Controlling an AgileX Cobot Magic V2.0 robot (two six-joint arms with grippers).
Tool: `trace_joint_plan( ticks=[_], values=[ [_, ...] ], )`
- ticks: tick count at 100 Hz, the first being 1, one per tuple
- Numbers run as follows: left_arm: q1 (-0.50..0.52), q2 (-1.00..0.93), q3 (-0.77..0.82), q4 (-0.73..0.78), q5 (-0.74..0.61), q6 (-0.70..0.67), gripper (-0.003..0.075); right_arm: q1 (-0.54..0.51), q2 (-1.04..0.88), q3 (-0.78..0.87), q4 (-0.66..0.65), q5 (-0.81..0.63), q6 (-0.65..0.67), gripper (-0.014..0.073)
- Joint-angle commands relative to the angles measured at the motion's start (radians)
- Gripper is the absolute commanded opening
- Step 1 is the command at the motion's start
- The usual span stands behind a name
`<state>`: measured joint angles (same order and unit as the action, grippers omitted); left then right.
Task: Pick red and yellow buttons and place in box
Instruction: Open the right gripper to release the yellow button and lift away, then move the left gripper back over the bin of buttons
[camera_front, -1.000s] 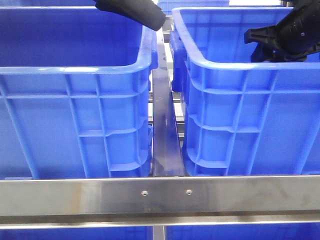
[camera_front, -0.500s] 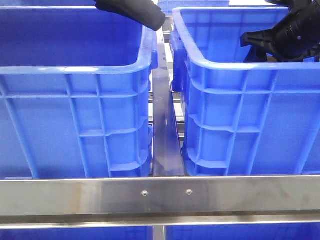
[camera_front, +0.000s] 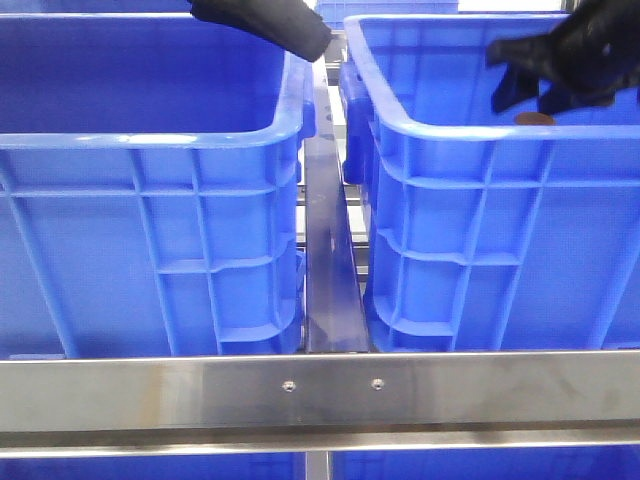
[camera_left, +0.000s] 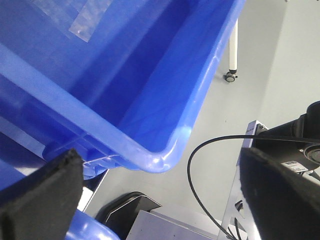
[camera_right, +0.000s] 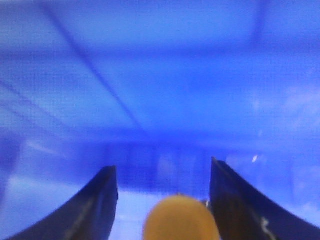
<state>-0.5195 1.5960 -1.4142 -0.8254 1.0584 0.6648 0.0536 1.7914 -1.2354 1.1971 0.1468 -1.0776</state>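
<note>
Right gripper, jaws spread, orange-yellow button between them, above right box; grip cannot be told. Left gripper released.

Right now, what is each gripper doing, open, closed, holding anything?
Left gripper: open, empty, outside the box.
Right gripper: open around an orange-yellow button; grip cannot be told.

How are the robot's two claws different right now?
The left claw is wide open with nothing between its fingers; the right claw has an orange-yellow button between its fingers, though whether it is gripped cannot be told. The left claw hangs by a corner of the left blue crate; the right claw is over the right blue crate. Both are black and up near the crate rims.
</note>
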Motion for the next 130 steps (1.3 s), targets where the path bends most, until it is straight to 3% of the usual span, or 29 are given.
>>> trace_joint_plan(
  ticks=[1,32,65,93,130],
  values=[
    [-0.01,-0.039,-0.032,-0.055,-0.019,0.002,0.0599,-0.002,-0.089,-0.028,0.005,-0.009,-0.007,0.0437],
    [-0.01,-0.039,-0.032,-0.055,-0.031,0.002,0.0599,-0.026,-0.238,-0.023,0.005,0.149,-0.007,0.0405],
    [-0.01,-0.039,-0.032,-0.055,-0.046,0.002,0.0598,-0.165,-0.453,0.11,0.005,0.377,-0.007,-0.0076],
    [-0.01,-0.039,-0.032,-0.055,-0.057,0.002,0.0598,-0.272,-0.628,0.266,0.005,0.502,-0.006,-0.0067],
    [-0.01,-0.039,-0.032,-0.055,-0.108,0.002,0.0598,-0.288,-0.868,0.497,0.005,0.374,-0.006,-0.0067]
  ],
)
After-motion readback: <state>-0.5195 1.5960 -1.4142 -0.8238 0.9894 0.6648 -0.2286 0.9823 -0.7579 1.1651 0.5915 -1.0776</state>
